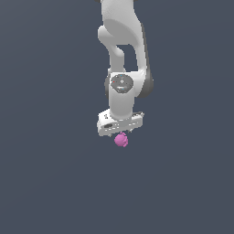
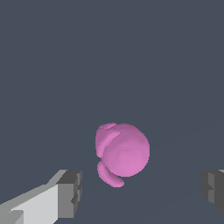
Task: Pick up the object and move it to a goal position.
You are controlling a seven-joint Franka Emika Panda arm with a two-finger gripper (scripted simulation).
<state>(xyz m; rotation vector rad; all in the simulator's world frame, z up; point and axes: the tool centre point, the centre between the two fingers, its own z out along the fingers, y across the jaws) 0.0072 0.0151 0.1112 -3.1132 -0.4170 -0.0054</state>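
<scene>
The object (image 1: 121, 140) is a small pink-magenta lumpy ball on the dark floor, directly under my white hand. In the wrist view the object (image 2: 124, 151) lies ahead of the fingertips, roughly centred in the gap and a bit nearer one finger. My gripper (image 2: 142, 192) is open, with its grey pads (image 2: 70, 192) far apart and nothing touching them. The exterior view shows the gripper (image 1: 119, 133) hovering just above the ball, its fingers mostly hidden behind the hand's body.
A plain dark grey-blue ground (image 1: 55, 183) fills both views. The arm's white links (image 1: 122, 55) rise straight up from the hand to the upper edge of the exterior view.
</scene>
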